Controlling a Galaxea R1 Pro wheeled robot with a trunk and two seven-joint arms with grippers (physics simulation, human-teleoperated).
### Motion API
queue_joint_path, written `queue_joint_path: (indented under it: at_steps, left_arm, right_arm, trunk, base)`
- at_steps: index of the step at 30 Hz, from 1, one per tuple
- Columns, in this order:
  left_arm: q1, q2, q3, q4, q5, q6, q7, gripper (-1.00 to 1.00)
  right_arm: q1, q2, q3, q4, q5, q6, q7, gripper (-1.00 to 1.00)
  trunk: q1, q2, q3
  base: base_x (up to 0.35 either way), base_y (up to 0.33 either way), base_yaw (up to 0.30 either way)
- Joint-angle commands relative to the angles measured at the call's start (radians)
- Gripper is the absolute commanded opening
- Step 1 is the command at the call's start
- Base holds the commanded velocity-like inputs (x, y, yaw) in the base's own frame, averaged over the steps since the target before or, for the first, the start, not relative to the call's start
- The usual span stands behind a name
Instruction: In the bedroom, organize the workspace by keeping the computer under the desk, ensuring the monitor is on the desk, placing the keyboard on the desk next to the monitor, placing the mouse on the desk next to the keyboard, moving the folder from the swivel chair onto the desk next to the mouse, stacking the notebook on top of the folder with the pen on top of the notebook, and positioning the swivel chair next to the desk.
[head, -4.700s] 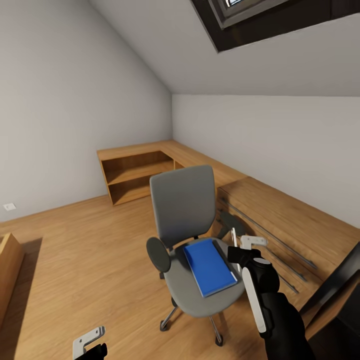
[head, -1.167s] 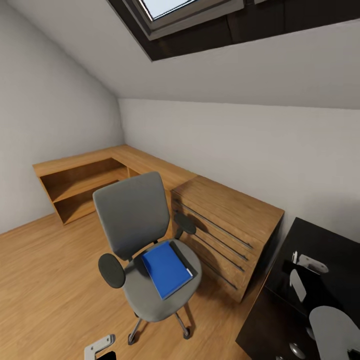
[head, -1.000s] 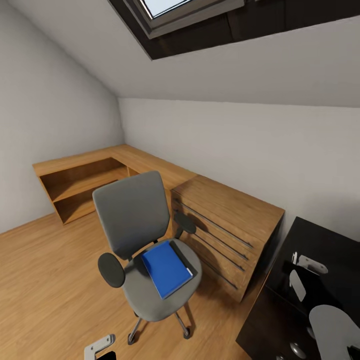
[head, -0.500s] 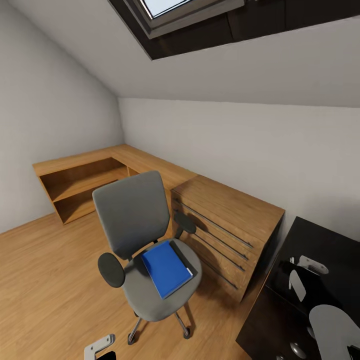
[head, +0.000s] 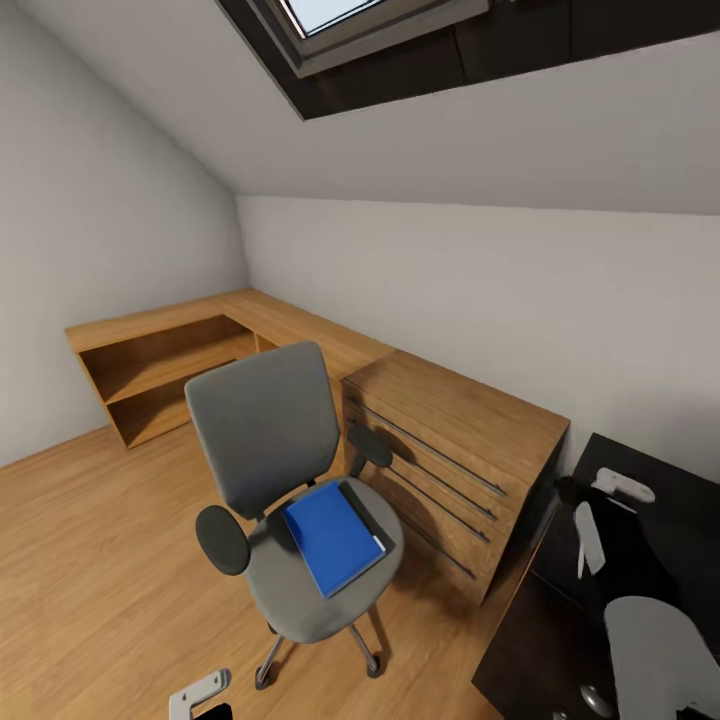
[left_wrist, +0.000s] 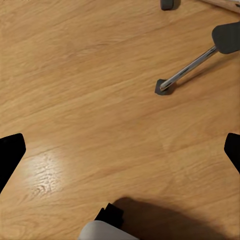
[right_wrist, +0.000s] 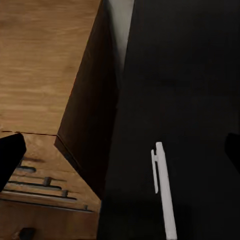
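The pen (right_wrist: 164, 195) now lies flat on the black worktop (right_wrist: 190, 75), free of our right hand (head: 600, 510), which half a second ago sat lower over that surface and has since lifted and drawn back, its fingers spread and empty. So we judge the pen parked for later, since the folder (head: 330, 538) and the dark notebook (head: 362, 515) beside it remain on the chair (head: 270, 440), near the wooden drawer chest (head: 450, 450). Our left hand (head: 195, 692) hangs open over the floor (left_wrist: 100, 100)

We see soft, even daylight from a skylight (head: 345, 25); the floor (left_wrist: 90, 115) shows faint glare; edges look stretched.
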Motion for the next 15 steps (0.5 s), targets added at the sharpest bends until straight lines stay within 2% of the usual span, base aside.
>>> queue_joint_path:
  at_steps: [1, 4, 7, 11, 15]
  left_arm:
    - [-0.001, 0.001, -0.004, -0.001, 0.006, -0.004, 0.005, 1.00]
    - [-0.001, 0.001, -0.005, -0.001, 0.006, -0.004, 0.006, 1.00]
    - [-0.002, 0.001, -0.005, -0.001, 0.006, -0.004, 0.006, 1.00]
    - [-0.002, 0.001, -0.005, 0.000, 0.006, -0.004, 0.007, 1.00]
    - [-0.001, 0.001, -0.004, 0.001, 0.006, -0.004, 0.007, 1.00]
  right_arm:
    - [0.002, 0.013, 0.000, -0.036, -0.005, 0.024, -0.006, 1.00]
    - [0.048, 0.077, 0.001, -0.189, -0.001, 0.110, -0.009, 1.00]
    - [0.106, 0.133, 0.010, -0.293, -0.001, 0.147, -0.010, 1.00]
    - [0.136, 0.204, 0.057, -0.330, 0.011, 0.159, -0.011, 1.00]
    - [0.150, 0.237, 0.095, -0.338, 0.017, 0.161, -0.011, 1.00]
  trunk:
    - [0.000, -0.001, -0.001]
    - [0.000, -0.001, -0.001]
    - [0.000, -0.001, -0.001]
    - [0.000, -0.001, -0.001]
    - [0.000, -0.001, -0.001]
  base:
    - [0.000, 0.000, 0.000]
    - [0.000, 0.000, 0.000]
    - [0.000, 0.000, 0.000]
    - [0.000, 0.000, 0.000]
    - [0.000, 0.000, 0.000]
